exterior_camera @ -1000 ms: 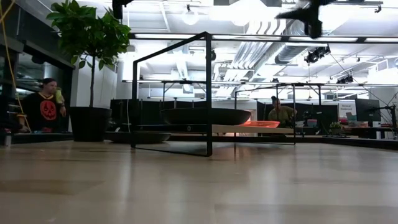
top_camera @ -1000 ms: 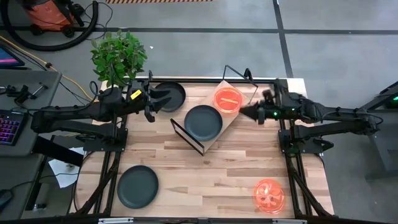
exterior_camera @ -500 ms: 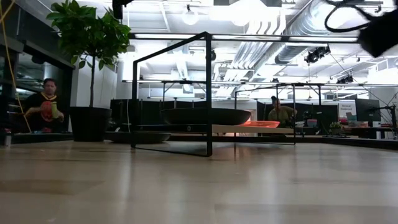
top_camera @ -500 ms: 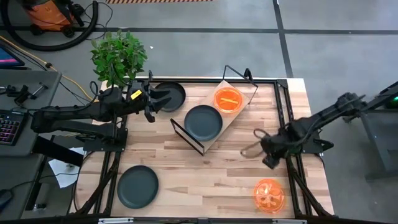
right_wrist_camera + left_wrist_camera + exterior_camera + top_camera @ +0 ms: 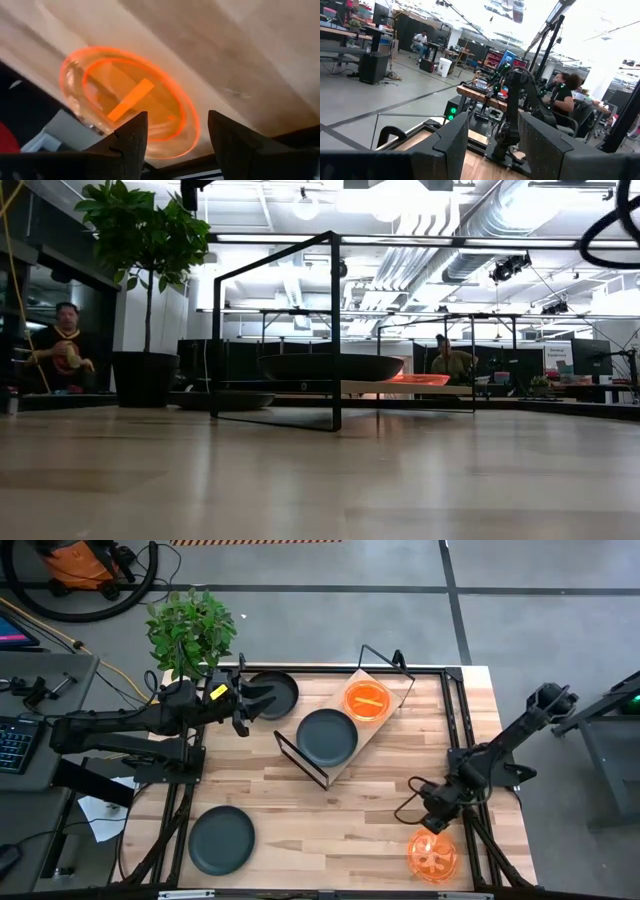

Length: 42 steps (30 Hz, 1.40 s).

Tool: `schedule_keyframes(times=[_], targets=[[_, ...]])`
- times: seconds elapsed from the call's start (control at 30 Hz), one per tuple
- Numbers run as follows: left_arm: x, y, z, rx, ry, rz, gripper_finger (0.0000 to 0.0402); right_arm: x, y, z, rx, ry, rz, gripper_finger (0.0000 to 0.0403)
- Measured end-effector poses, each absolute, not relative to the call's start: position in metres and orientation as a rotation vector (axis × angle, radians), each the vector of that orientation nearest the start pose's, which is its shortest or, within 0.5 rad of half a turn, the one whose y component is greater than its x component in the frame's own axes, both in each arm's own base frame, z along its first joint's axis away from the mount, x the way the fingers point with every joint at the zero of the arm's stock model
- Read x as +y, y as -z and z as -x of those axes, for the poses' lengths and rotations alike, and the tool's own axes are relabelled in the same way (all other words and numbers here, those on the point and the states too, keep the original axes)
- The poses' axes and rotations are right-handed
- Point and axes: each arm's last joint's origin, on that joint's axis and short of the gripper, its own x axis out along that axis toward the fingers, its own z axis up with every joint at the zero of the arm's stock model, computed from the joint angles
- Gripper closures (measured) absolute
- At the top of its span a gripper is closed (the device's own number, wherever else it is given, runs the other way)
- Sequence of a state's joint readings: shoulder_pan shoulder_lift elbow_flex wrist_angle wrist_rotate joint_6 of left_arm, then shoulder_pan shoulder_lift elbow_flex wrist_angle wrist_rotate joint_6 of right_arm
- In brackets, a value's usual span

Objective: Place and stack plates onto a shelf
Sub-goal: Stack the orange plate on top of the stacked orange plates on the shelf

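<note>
Now I am lining up the right gripper (image 5: 172,145), its fingers (image 5: 131,142) spread apart and holding nothing, over the orange plate (image 5: 432,853) waiting at the table's five o'clock corner. Up at twelve o'clock the shelf (image 5: 345,725) is already carrying one grey plate (image 5: 327,737) and one orange one (image 5: 366,701). At eleven o'clock the left gripper (image 5: 262,700) is waiting, fingers parted, over a second grey plate (image 5: 271,695), while a third (image 5: 221,839) is sitting at seven o'clock.
</note>
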<state>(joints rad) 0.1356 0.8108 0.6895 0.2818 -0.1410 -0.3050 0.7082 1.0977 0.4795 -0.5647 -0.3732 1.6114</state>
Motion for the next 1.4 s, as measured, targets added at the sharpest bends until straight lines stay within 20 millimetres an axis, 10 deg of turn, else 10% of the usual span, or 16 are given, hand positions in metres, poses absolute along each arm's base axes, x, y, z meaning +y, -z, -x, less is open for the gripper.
schedule_keyframes(times=[0.73, 1.03, 1.4], targets=[[0.029, -0.34, -0.182, -0.201, -0.25, 0.302, 0.0239, 0.149, -0.118, -0.122, 1.682, 0.232, -1.009, 0.0219], [0.029, -0.34, -0.182, -0.201, -0.251, 0.301, 0.0239, 0.147, -0.116, -0.12, 1.687, 0.263, -1.001, 0.0382], [0.029, -0.34, -0.181, -0.201, -0.251, 0.3, 0.0239, 0.165, -0.128, -0.141, 1.403, -0.072, -1.135, 0.0402]])
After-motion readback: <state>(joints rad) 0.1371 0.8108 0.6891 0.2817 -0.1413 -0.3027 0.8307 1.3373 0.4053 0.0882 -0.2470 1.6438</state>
